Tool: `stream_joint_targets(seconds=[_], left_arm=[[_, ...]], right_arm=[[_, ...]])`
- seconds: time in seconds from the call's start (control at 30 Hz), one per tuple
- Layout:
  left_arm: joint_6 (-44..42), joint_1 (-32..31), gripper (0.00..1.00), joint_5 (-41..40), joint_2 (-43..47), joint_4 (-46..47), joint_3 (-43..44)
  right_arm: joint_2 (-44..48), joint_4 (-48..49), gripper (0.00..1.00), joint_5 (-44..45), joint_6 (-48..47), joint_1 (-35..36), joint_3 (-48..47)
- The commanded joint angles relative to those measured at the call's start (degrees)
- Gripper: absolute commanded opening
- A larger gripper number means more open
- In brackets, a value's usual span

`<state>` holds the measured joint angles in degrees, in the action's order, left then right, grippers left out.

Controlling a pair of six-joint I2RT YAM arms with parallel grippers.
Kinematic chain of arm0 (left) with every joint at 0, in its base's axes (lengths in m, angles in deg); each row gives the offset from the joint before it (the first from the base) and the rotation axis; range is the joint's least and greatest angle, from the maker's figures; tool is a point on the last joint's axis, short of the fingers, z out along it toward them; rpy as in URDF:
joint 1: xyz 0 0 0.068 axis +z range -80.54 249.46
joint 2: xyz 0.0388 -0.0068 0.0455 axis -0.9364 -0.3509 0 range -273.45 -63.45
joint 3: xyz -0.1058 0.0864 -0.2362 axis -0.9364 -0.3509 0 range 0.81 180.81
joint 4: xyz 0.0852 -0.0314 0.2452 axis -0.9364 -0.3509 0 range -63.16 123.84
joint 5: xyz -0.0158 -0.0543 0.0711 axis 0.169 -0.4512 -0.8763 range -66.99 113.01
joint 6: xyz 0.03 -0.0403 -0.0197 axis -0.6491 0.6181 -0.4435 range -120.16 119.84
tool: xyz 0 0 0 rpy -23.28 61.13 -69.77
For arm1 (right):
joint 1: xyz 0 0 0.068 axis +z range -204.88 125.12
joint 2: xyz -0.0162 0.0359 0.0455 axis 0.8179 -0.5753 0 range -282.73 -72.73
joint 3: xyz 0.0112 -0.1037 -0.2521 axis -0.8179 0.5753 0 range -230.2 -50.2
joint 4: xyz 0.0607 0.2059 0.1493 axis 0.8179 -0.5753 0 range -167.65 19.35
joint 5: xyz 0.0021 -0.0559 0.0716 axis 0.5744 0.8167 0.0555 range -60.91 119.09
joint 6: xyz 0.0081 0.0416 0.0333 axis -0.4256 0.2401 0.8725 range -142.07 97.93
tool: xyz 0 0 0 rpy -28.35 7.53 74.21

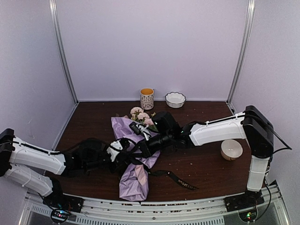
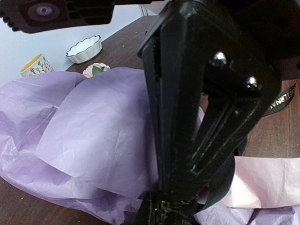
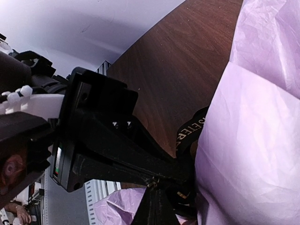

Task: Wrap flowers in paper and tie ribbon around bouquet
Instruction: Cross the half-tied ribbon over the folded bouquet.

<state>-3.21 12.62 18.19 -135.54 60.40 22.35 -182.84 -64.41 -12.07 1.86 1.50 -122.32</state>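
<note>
Ribbon [image 3: 189, 135] — fragment "ETER", unclear.

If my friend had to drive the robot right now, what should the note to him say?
Left pincer: shut on the ribbon.
Right pincer: shut close beside it; its hold is unclear.
The bouquet lies mid-table, with the flowers already wrapped in the paper. The ribbon's loose end trails on the table.
To do: tie the ribbon around the bouquet.
</note>
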Motion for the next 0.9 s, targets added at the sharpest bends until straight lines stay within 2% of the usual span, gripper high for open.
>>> stream_joint_targets(seconds=[0.0,0.1,0.2,0.3,0.43,0.5,0.63,0.77,0.87], left_arm=[[1.34,-0.02,0.00,-0.76,0.30,4.54,-0.77],[1.95,-0.02,0.00,0.99,1.75,6.34,-1.81],[2.11,-0.03,0.00,1.73,2.35,6.15,-2.03],[2.30,0.00,0.00,2.04,2.31,6.03,-2.01],[2.52,-0.02,0.00,1.87,1.80,6.04,-1.77],[2.61,-0.03,0.00,1.72,1.78,6.00,-1.68],[2.87,0.04,0.00,1.54,2.10,6.64,-1.93],[3.14,0.06,0.00,2.05,2.39,6.94,-2.11],[3.60,0.06,0.00,2.13,2.40,7.21,-2.37]], right_arm=[[1.97,1.82,0.12,1.11,-0.46,-0.04,1.50],[1.04,2.78,0.25,0.78,0.39,-0.08,1.61],[0.39,5.81,0.32,0.32,1.88,0.04,2.12],[-0.22,6.20,0.31,0.75,1.98,0.02,1.95],[-1.14,7.18,0.18,-0.17,2.93,-0.01,1.29],[-1.26,7.11,0.15,-0.34,2.97,0.04,1.27],[-0.84,5.82,0.27,0.98,2.35,0.03,1.64],[-0.88,3.59,0.33,3.32,0.91,-0.14,1.70],[-1.30,4.66,0.34,1.91,1.27,-0.16,1.79]])
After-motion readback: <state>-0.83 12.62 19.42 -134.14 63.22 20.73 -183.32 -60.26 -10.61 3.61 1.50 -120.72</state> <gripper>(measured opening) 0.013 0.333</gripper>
